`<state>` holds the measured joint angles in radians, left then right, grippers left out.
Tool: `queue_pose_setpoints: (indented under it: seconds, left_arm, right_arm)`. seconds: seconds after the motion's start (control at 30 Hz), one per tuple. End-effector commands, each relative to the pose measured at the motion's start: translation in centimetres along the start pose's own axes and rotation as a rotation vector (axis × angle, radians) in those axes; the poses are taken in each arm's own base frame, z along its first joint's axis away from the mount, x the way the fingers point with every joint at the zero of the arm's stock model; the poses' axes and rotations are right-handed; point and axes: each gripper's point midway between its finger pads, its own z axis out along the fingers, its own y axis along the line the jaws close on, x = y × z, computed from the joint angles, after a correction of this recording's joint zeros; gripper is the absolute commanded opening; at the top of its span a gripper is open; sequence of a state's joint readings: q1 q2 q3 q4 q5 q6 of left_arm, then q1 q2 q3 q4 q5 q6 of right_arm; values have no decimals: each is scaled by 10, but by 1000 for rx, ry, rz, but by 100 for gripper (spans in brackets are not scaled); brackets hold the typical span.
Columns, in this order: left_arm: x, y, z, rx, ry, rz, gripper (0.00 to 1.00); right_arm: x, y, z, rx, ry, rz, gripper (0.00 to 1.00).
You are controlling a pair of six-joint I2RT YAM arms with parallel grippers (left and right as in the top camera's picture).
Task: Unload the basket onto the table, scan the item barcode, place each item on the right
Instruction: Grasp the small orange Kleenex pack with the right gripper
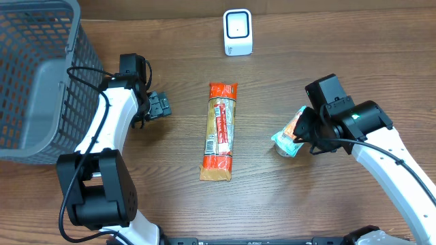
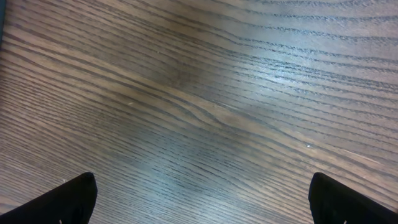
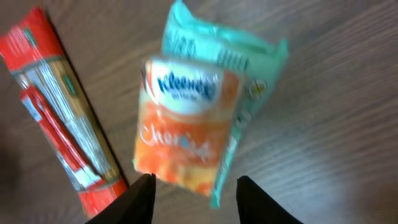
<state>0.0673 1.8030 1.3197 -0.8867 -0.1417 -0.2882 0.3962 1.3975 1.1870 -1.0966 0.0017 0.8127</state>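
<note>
Starting at the left edge of the table, a grey wire basket stands, and just beside it the left fingers hang spread wide over bare wood, holding nothing. Mid-table lies a long red packet of pasta, its length running from the far edge toward the near one. Behind it, close to the far edge, stands a small white scanner.

Right of the pasta sits the orange and teal tissue pack, directly ahead of the right fingers. Its long axis runs away from them, with its near end just reaching the gap between the tips. They stand partly apart, and I cannot tell whether they grip the pack or only frame it. The right arm is plainly the nearer one. From there the scanner lies toward the far edge and to the left, over open, smooth wood grain.
</note>
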Motion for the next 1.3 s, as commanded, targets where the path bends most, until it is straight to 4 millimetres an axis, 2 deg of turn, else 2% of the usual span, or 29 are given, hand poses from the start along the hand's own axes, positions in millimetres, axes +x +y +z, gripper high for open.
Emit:
queue_pose_setpoints:
  seconds: [0.0,0.27,0.43,0.53,0.6,0.63,0.77,0.97,1.27]
  left_arm:
    - [1,0,0,11,2,-1,100]
    - [1,0,0,11,2,-1,100]
    - [1,0,0,11,2,-1,100]
    - [1,0,0,11,2,-1,100]
    - [1,0,0,11,2,-1,100]
    - [1,0,0,11,2,-1,100]
    - [1,0,0,11,2,-1,100]
    - [1,0,0,11,2,-1,100]
    - [1,0,0,11,2,-1,100]
  right_arm:
    - [-8,-2,1,16,-41,25,41]
    - [-7,-5,23,69,-5,24,41]
    - [-8,-4,35,88,8,24,35]
    - [-9,-2,35,82,3,23,25]
    - [-9,-2,35,81,4,23,9]
    - [-9,-2,35,79,6,22,4]
    - [-11,9,21,25,-2,-22,4]
    - [3,50,-4,-203,46,-212,4]
    - [16,69,-1,-281,74,-255,4]
